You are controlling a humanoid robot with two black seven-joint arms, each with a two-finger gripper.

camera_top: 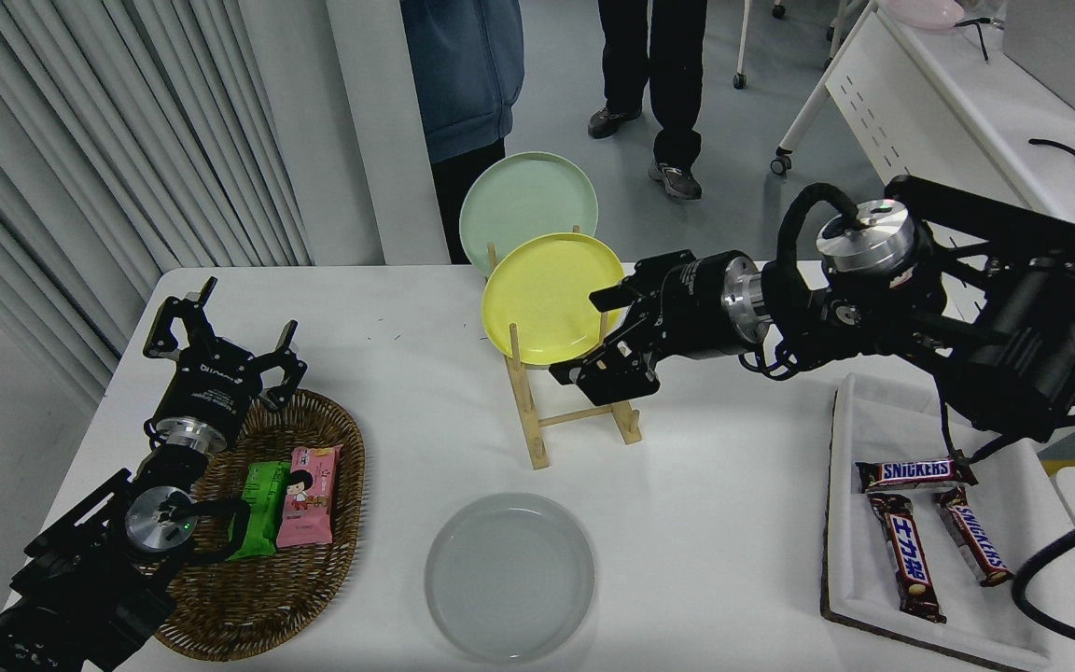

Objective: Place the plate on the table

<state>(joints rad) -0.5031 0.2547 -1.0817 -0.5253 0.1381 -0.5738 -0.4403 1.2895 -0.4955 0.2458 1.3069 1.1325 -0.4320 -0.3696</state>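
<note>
The light-grey plate (509, 576) lies flat on the white table (733, 504) near its front edge, with nothing touching it. My right gripper (593, 336) hangs well above and behind it, beside the right rim of the yellow plate, fingers spread and empty. My left gripper (220, 350) stays parked open over the far end of the wicker basket at the lower left.
A wooden rack (565, 401) holds a yellow plate (547, 299) and a mint green plate (526, 201) upright. The wicker basket (267, 597) holds snack packs. A white tray (873, 597) with chocolate bars sits at the right. People stand beyond the table.
</note>
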